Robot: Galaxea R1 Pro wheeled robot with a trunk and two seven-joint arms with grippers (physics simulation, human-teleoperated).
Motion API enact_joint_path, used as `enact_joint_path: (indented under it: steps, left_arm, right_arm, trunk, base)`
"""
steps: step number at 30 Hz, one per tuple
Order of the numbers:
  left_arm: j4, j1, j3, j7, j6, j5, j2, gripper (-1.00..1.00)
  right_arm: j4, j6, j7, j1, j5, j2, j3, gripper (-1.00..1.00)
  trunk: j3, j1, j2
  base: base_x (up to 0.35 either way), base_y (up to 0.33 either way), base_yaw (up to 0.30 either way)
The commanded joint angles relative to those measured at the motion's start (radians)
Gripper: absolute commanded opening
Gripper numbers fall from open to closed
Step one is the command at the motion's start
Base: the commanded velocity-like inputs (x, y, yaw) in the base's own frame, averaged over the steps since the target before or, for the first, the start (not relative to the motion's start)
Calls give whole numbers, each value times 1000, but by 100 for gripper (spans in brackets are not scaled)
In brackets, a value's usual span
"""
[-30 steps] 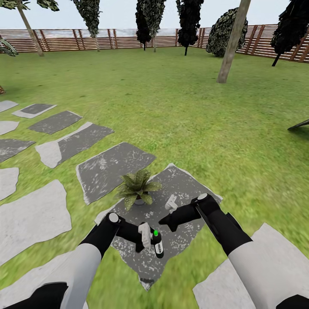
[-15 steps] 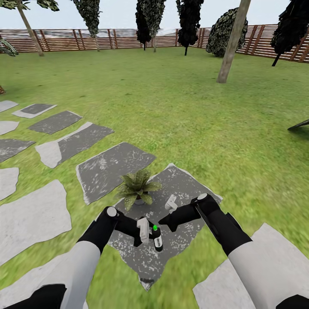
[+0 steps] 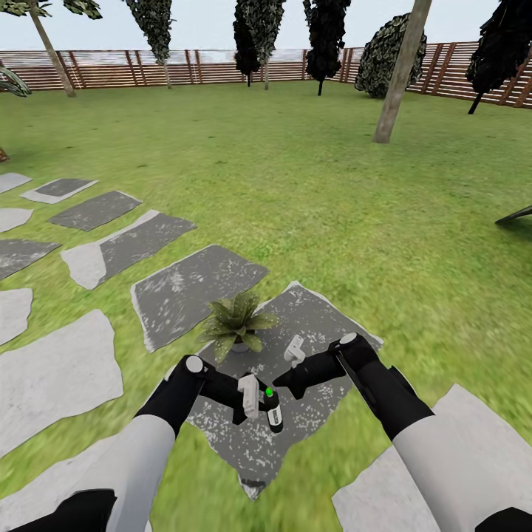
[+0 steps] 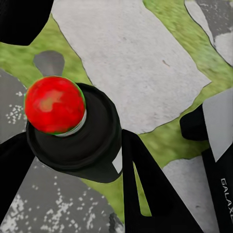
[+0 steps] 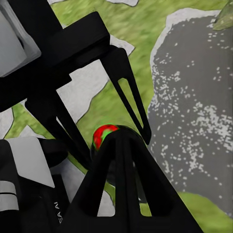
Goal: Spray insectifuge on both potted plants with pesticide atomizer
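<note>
The pesticide atomizer (image 3: 273, 408) stands nearly upright, clamped between the fingers of the left gripper (image 3: 260, 401), above a dark speckled stepping stone (image 3: 325, 310) at about 6 o'clock in the head view. A green dot shows on its cap there; in the left wrist view the atomizer (image 4: 73, 128) shows from above as a black round cap topped by a red ball, with black fingers (image 4: 145, 194) pressed against its sides. So the left jaws are closed on the bottle.

At 12 o'clock from the atomizer, near it, a potted plant (image 3: 238, 322) sits on the edge of the same stone, its speckled pointed leaves spread low over a small grey pot.

The right gripper (image 3: 293, 355) hangs at about 1 o'clock from the atomizer, just beside it. In the right wrist view its black fingers (image 5: 121, 189) meet in front of the atomizer's red-and-green top (image 5: 106, 136); these jaws are closed.

Further out, more grey stepping stones (image 3: 118, 247) run toward 10 o'clock across the lawn (image 3: 310, 192). A bare tree trunk (image 3: 401, 74) rises at 1 o'clock, and dark trees (image 3: 325, 37) stand before a brown slatted fence (image 3: 207, 70) at 12 o'clock.
</note>
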Motion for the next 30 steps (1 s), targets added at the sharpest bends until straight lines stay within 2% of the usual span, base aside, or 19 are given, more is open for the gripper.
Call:
enact_joint_path:
  steps: [1,23,30]
  left_arm:
    - [-1,-1,8,-2,-12,-9,-2,-100]
    - [0,-1,12,7,-11,-17,-1,-100]
    - [6,-1,13,17,-10,-20,70,-100]
  right_arm:
    - [-2,6,5,-1,6,0,1,-100]
    - [-2,6,7,-1,6,0,1,-100]
    - [-2,6,7,-1,6,0,1,-100]
  trunk:
    - [-1,0,0]
    - [-1,0,0]
    - [-1,0,0]
  base:
    - [0,0,0]
    - [0,0,0]
    - [0,0,0]
